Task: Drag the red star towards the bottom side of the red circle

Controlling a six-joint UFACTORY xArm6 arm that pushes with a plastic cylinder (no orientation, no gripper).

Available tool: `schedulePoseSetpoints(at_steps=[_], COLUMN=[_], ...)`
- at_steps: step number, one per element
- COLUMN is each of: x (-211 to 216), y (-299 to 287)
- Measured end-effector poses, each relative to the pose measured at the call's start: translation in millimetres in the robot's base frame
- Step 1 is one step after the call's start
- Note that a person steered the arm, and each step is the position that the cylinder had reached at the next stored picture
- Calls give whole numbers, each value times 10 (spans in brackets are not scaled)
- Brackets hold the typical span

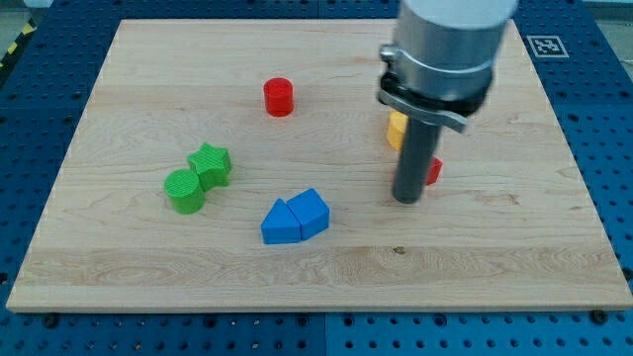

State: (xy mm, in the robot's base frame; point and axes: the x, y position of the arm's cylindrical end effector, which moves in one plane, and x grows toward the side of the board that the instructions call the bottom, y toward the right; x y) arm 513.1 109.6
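The red circle (279,97) stands on the wooden board (148,267) at the upper middle. The red star (433,171) is at the right of centre; only its right edge shows, the rest is hidden behind my rod. My tip (406,199) rests on the board just left of and touching or nearly touching the red star, far to the right of and below the red circle.
A yellow block (397,130) sits behind the rod, just above the red star, its shape mostly hidden. A green star (211,164) touches a green circle (185,191) at the left. Two blue blocks (295,217) touch at lower centre.
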Motion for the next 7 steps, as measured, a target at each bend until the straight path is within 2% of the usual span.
schedulePoseSetpoints(at_steps=[1, 2, 7], x=[63, -70, -385], y=[525, 859, 146])
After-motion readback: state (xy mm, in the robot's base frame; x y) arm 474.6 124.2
